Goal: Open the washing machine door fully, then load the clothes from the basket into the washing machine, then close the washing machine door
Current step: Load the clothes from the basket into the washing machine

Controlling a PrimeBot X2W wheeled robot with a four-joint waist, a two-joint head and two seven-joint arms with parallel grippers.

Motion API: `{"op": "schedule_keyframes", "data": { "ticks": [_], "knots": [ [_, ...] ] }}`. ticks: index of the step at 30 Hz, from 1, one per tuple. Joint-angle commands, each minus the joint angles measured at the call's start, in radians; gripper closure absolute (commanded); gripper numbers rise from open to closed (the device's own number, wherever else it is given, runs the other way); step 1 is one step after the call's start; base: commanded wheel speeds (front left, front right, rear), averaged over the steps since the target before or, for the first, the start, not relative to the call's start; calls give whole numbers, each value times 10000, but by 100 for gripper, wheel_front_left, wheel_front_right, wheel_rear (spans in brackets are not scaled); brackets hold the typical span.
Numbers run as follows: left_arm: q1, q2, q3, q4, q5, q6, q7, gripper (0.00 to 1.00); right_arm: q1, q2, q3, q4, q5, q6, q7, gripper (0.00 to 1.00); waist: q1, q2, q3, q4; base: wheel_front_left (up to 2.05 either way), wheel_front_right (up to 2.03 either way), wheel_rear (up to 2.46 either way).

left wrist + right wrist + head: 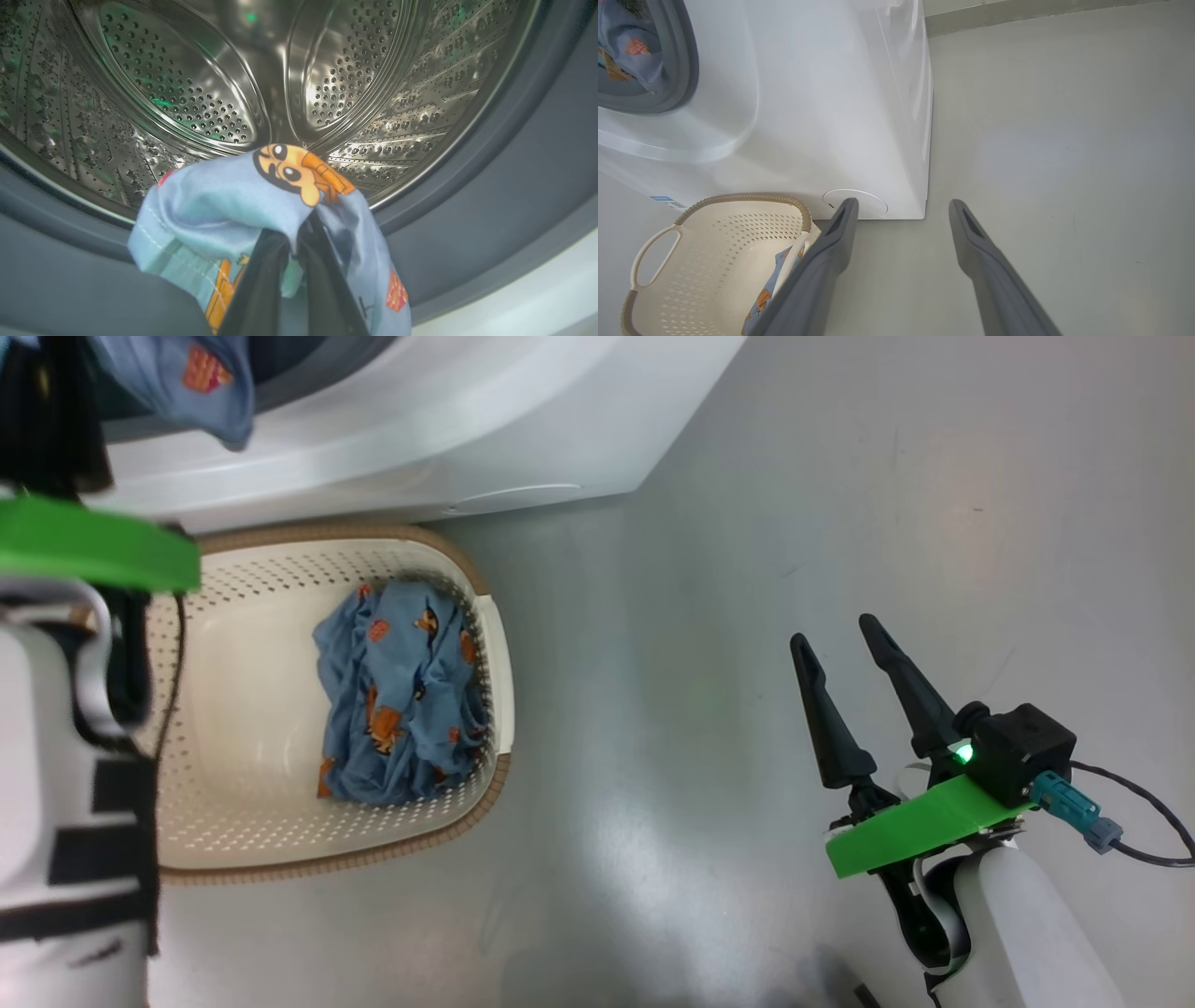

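Nearest, the right end effector (833, 630) hangs over bare floor (747, 569) at the right, jaws wide and holding nothing, well apart from everything. To its left the basket (495, 691) stands on the floor just before the washing machine (467, 439), with a crumpled heap of clothes (401, 700) lying against its right wall.

Farther on, the left end effector (293, 247) is pinched narrow on one garment (224, 200) at the machine's mouth. The fabric bunches over the fingertips and drapes down both sides, so it has no clear long axis.

The drum (187, 93) lies straight ahead along the fingers, past the lower arc of the rubber ring (490, 186). By my reading, the garment sits at the threshold and not yet inside, so the coming move calls for a forward reach before letting go. The left arm is much the nearer.

The cloth hides the fingertips. A dark shape (47, 420) at the far left may be door rim or arm; I cannot tell which.
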State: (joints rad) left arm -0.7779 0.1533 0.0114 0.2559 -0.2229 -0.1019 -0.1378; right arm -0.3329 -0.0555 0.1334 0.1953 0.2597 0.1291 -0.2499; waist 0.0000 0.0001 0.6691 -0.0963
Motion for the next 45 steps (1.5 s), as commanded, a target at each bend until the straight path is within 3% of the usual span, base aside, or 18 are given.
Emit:
{"op": "schedule_keyframes", "data": {
  "ticks": [1, 9, 27, 33, 45],
  "knots": [
    [-361, 485, 178, -319, 77, -18, 161, 100, 122, 53, 274, -177, 203, 16, -118, 0, 0, -1, 45, -80, 0, 0, 0],
    [-1640, 822, 86, 283, 12, -51, 818, 100, 124, 53, 367, -167, 335, 16, -118, 0, 0, -1, 207, -323, 0, 0, 0],
    [-4721, 1757, -476, 3229, -253, -232, 1274, 100, 307, 53, 393, -302, 418, 16, -118, 0, 0, -1, 1168, -564, 0, 0, 0],
    [-5505, 1850, -623, 3971, -321, -248, 1063, 100, 374, 53, 451, -393, 370, 16, -118, 0, 0, -1, 1511, -648, 0, 0, 0],
    [-6928, 2087, -1357, 4724, -22, -275, -797, 100, 619, 53, 588, -441, 370, 16, -118, 0, 0, -1, 1843, -795, 0, 0, 0]
  ]
}}
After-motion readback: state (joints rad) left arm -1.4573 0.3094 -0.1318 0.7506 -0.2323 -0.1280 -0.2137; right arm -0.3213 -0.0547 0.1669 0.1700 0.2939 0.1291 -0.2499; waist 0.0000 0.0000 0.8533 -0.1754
